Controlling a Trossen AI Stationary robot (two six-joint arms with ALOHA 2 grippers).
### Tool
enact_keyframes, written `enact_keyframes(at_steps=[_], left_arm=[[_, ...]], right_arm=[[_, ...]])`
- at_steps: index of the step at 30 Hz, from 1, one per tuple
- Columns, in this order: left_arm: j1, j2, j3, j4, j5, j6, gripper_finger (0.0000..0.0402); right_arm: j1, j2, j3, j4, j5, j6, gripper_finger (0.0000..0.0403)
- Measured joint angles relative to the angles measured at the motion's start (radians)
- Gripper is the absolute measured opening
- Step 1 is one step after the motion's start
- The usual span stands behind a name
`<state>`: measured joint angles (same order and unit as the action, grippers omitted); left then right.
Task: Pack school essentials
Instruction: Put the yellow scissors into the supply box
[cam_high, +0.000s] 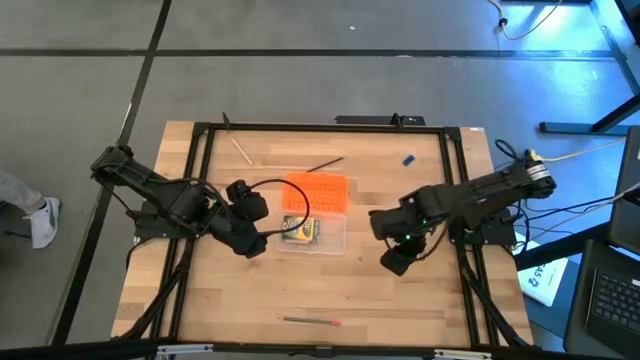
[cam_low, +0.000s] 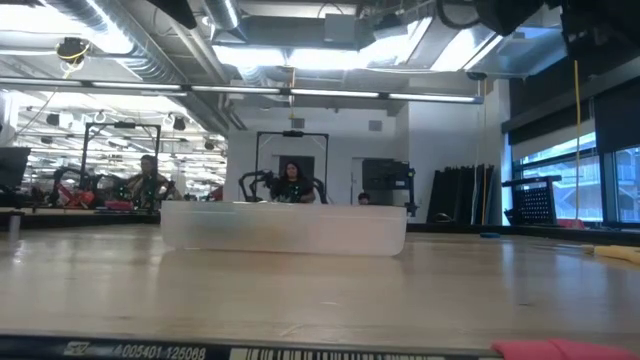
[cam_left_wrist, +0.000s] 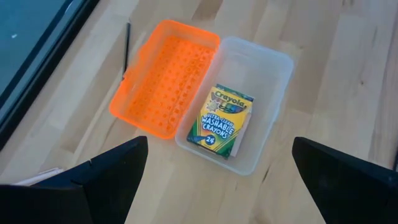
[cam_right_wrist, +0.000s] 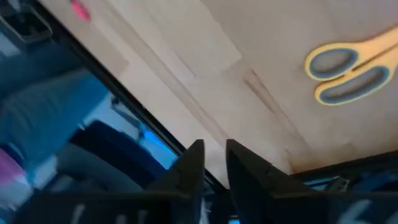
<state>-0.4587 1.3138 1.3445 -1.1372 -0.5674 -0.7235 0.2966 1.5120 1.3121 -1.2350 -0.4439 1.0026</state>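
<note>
Holds the left gripper (cam_high: 250, 238) fully spread and empty, just beside the clear box (cam_high: 335, 240), wrist camera looking down into it. Holds the right gripper (cam_high: 396, 262) on the box's other side, apart from it, fingers only a narrow slit apart with nothing between them.

Finds on the wooden table (cam_high: 400, 310) that clear box lying open, with its orange lid (cam_high: 320, 192) folded flat alongside. Counts one item packed: the green-yellow crayon box (cam_left_wrist: 221, 121), flat on the box floor. Judges the task barely begun.

Leaves the rest out on the wood:
- yellow-handled scissors (cam_right_wrist: 348, 68), seen from the right wrist and, in part, at the low view's right edge
- a red-tipped pencil (cam_high: 312, 321), well apart by the table edge farthest from the lid
- a dark pencil (cam_high: 325, 163) and a pale stick (cam_high: 240, 150) beyond the lid
- a tiny blue piece (cam_high: 408, 159) off toward the right arm's side

Cannot place a pink block for sure; catches only a pink sliver (cam_low: 560, 350) at the low view's corner.

Reads "Crayola", "Washable Crayons" and "24" on the crayon box. Makes out digits, roughly "005401 125068", on a barcode strip (cam_low: 140, 352) in the low view.
</note>
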Motion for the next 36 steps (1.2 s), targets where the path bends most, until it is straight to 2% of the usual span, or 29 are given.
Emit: enact_keyframes(at_steps=[4,7,9,15,19,26,36], left_arm=[[0.0,0.0,0.0,0.0,0.0,0.0,0.0394],[0.0,0.0,0.0,0.0,0.0,0.0,0.0394],[0.0,0.0,0.0,0.0,0.0,-0.001,0.0394],[0.0,0.0,0.0,0.001,0.002,-0.006,0.0394],[0.0,0.001,0.0,0.001,0.002,-0.007,0.0394],[0.0,0.001,0.0,0.001,0.004,-0.007,0.0394],[0.0,0.001,0.0,0.001,0.004,-0.007,0.0394]], right_arm=[[0.0,0.047,0.0,-0.001,0.034,-0.016,0.0114],[0.0,0.084,0.0,-0.001,0.147,-0.017,0.0139],[-0.003,0.112,-0.002,-0.002,0.186,-0.015,0.015],[-0.009,0.145,-0.082,0.015,0.182,0.044,0.0151],[-0.012,0.144,-0.156,0.029,0.139,0.062,0.0145],[-0.021,0.143,-0.279,0.182,0.109,0.094,0.0141],[-0.044,0.143,-0.401,0.265,0.109,0.122,0.0141]])
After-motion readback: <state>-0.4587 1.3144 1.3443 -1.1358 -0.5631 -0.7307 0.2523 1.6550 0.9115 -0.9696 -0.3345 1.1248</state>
